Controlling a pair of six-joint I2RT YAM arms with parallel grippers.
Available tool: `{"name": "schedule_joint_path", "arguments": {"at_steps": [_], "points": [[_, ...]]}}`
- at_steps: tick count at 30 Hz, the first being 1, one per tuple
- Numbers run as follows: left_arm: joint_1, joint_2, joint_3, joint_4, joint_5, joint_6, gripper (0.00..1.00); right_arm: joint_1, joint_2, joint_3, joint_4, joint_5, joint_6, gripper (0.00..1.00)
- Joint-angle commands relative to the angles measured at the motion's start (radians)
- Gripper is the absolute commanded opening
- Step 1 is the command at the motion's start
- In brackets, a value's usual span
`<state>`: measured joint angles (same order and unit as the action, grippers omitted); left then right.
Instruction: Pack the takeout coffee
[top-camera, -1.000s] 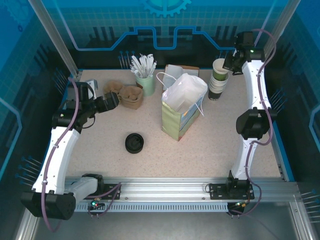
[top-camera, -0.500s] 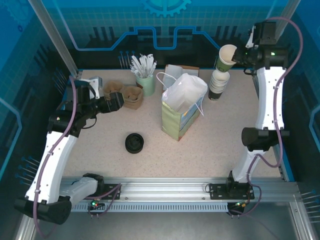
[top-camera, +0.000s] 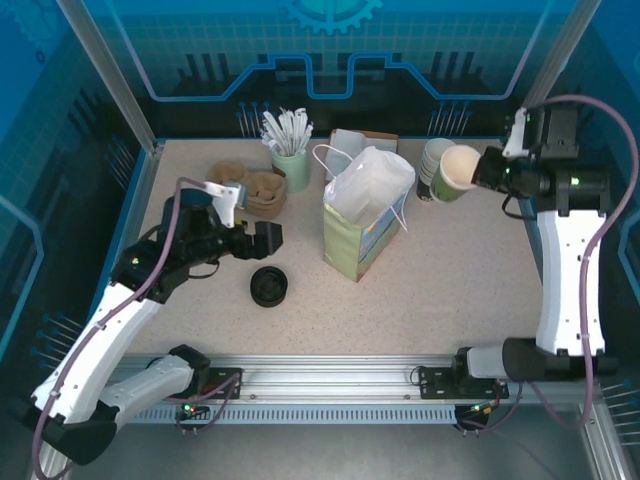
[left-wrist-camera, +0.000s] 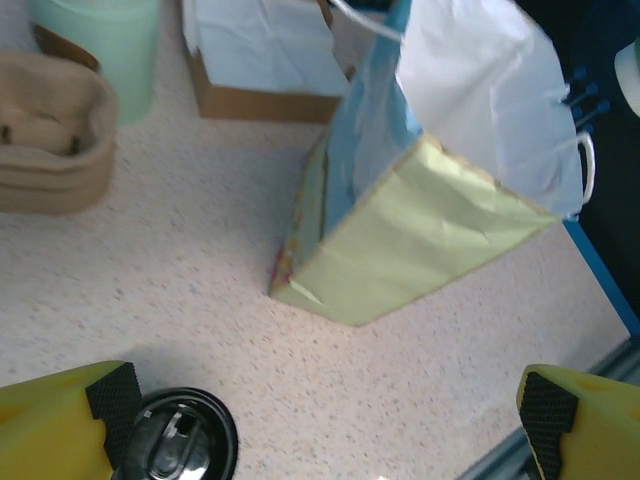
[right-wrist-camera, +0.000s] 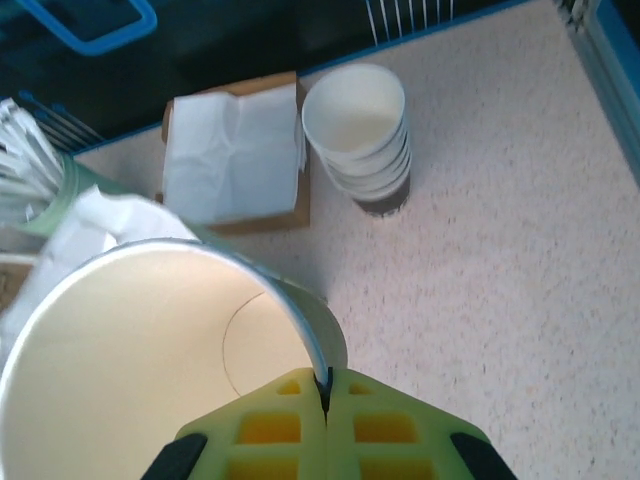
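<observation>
**Lidless cup pinched at the rim, lid lying on the worktop**

The right gripper (top-camera: 487, 170) pinches the rim of a green paper cup (top-camera: 456, 172), one finger inside and one outside. The cup is tilted, its empty white inside open to view, just beside the stack of cups (top-camera: 431, 160) and to the right of the paper bag (top-camera: 365, 215). The left gripper (left-wrist-camera: 330, 415) is spread wide above the worktop (top-camera: 450, 290), with a black lid (left-wrist-camera: 182, 450) lying by its left finger, near the bag's base.
</observation>
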<state>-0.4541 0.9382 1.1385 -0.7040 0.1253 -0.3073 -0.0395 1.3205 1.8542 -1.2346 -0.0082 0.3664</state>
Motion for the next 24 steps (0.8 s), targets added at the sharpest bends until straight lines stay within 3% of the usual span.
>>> {"name": "schedule_joint_path", "arguments": {"at_steps": [1,11,24], "points": [[-0.068,0.007,-0.060,0.080,-0.026,-0.057,0.98,0.006,-0.105,-0.174,0.014,-0.051,0.011,0.00],[-0.227,0.128,-0.184,0.257,-0.112,-0.154,0.95,0.105,-0.428,-0.651,0.126,-0.087,0.062,0.00],[-0.366,0.453,-0.235,0.600,-0.154,-0.315,0.91,0.597,-0.458,-0.935,0.395,0.109,0.279,0.00]]}}
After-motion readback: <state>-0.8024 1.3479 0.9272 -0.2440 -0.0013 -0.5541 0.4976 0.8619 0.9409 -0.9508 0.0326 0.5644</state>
